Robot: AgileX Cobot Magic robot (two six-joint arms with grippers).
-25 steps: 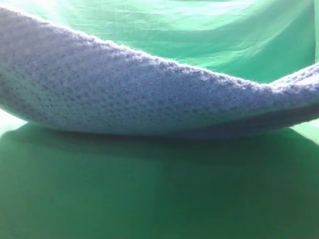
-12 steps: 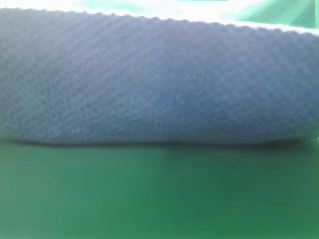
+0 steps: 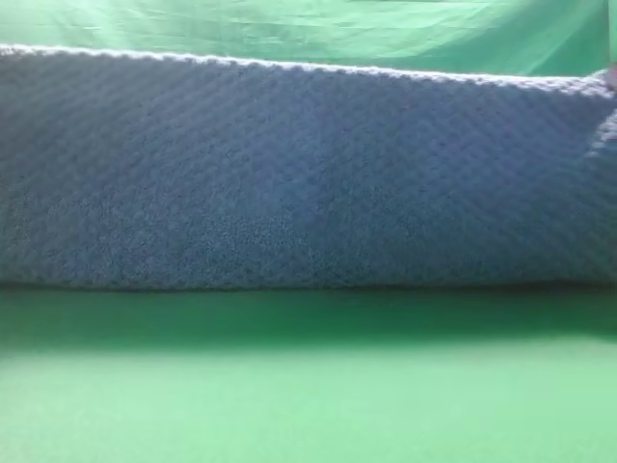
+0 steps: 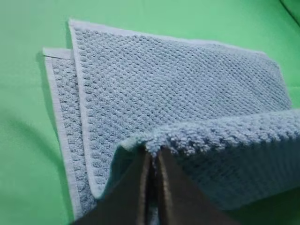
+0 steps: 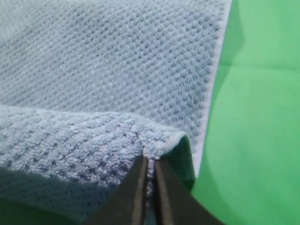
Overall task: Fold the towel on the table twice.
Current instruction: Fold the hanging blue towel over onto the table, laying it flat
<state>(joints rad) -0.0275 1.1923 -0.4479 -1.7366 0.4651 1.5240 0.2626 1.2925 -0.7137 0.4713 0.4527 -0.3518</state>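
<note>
Item: left gripper [image 4: 152,157], jaws closed flat on a pinch of the towel [image 4: 187,89], dark fingers [image 4: 131,197] meeting at the raised fold edge; right gripper [image 5: 149,161], jaws likewise closed on the towel's raised edge close to its right hem. Both pinches sit at the outer ends of one long edge, which is lifted and curled over the part lying flat beneath. Towel: blue-grey waffle-weave cotton, thick, soft and floppy, probably light to moderate in weight; the bumpy pile looks grippy rather than slippery, and nothing about it is fragile. It sags between the two holds, so a level, matched carry seems needed to keep the fold line straight. Location: spread on the table [image 4: 23,140], a smooth green-covered surface; in the left wrist view two hemmed layers lie offset along the left side, suggesting one fold is already in place. High view: towel [image 3: 308,174] fills the frame as a broad band above the table [image 3: 308,386]. Best holds, by judgement: corners or hemmed edges, where the cloth is firmest.
</note>
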